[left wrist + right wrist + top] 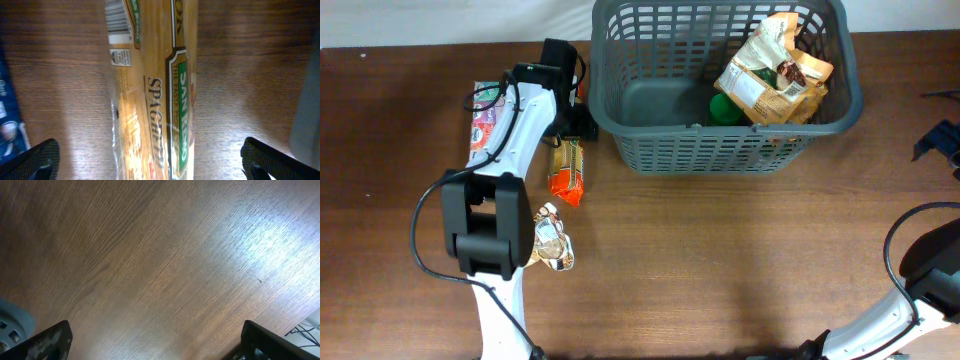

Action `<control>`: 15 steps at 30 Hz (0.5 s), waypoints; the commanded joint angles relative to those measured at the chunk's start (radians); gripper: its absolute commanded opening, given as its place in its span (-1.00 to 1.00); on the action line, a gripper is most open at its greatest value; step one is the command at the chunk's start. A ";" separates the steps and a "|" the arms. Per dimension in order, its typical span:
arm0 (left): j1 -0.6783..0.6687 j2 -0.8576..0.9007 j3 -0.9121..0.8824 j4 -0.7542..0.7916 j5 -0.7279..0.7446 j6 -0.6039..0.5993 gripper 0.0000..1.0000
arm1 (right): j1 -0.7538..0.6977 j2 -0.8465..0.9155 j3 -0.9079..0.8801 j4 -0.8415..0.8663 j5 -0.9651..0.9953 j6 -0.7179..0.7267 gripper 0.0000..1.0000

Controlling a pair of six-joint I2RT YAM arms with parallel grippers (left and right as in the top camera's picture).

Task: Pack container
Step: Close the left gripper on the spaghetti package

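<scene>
The dark gray container stands at the back of the table and holds tan snack bags and a green item. A spaghetti packet lies on the table left of the container; it fills the left wrist view. My left gripper is open above it, a finger on each side, not touching. My right gripper is open and empty over bare wood at the far right.
A flat colourful box lies under the left arm at the back left. A crumpled gold pouch lies near the left arm's black wrist. The container's wall shows at the right edge of the left wrist view.
</scene>
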 commanded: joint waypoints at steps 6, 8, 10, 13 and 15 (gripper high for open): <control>0.003 0.072 0.011 0.000 0.045 -0.015 0.98 | -0.001 -0.004 -0.006 0.000 0.008 0.013 0.98; 0.005 0.080 0.011 0.003 0.046 -0.015 0.99 | -0.001 -0.004 -0.006 0.000 0.008 0.013 0.98; 0.005 0.089 0.011 0.006 0.046 -0.015 0.99 | -0.001 -0.004 -0.006 0.000 0.008 0.013 0.97; 0.004 0.103 0.011 0.007 0.046 -0.016 0.98 | -0.001 -0.004 -0.006 0.000 0.008 0.013 0.98; 0.005 0.113 0.011 0.006 0.046 -0.016 0.99 | -0.001 -0.004 -0.006 0.000 0.008 0.013 0.98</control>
